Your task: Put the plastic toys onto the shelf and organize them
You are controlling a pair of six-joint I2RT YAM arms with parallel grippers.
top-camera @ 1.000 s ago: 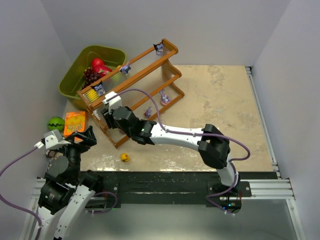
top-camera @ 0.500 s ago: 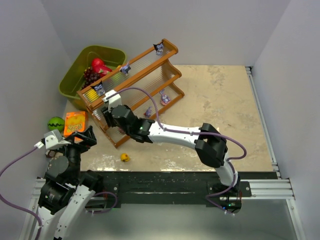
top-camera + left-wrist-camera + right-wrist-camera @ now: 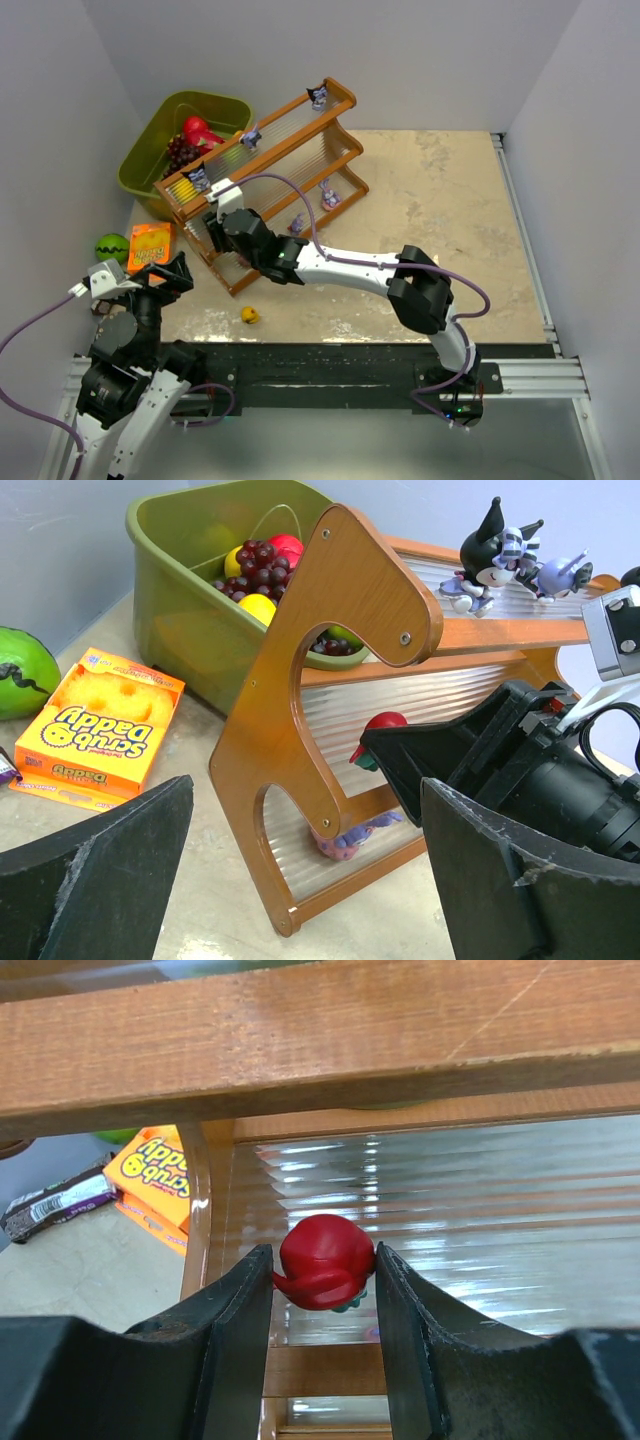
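Red toy (image 3: 325,1260): a small round red plastic figure, pinched between the two black fingers of the right gripper (image 3: 322,1288); both fingers press its sides.
Red toy's place: in front of the ribbed clear middle tier of the shelf (image 3: 320,660), close to the shelf's wooden end plate. Whether it rests on the tier cannot be told.
Right gripper, from above: reaches across the worktop (image 3: 450,200) to the shelf end nearest the near left corner.
Left gripper (image 3: 305,810): jaws spread wide with nothing between them, hanging over the near left corner and facing the shelf's end plate.
Shelf: a three-step rack with an orange-brown frame, lying aslant from the left part of the worktop toward the middle of the far edge.
Top-tier toys: three small dark and purple figures, one at the far end (image 3: 318,95), one midway (image 3: 250,137), one at the near end (image 3: 198,178).
Lower-tier toys: two purple figures (image 3: 327,195) and (image 3: 296,224).
Yellow toy (image 3: 250,315): alone on the worktop by the near edge, apart from the shelf.
Green bin (image 3: 150,150): in the far left corner, behind the shelf, holding fruit.
Orange box (image 3: 150,245): by the left edge, just beside the shelf's end.
Green ball (image 3: 112,247): left of the orange box.
Worktop: mottled beige, glossy toward the near edge.
Room: plain pale walls on the left, far and right sides.
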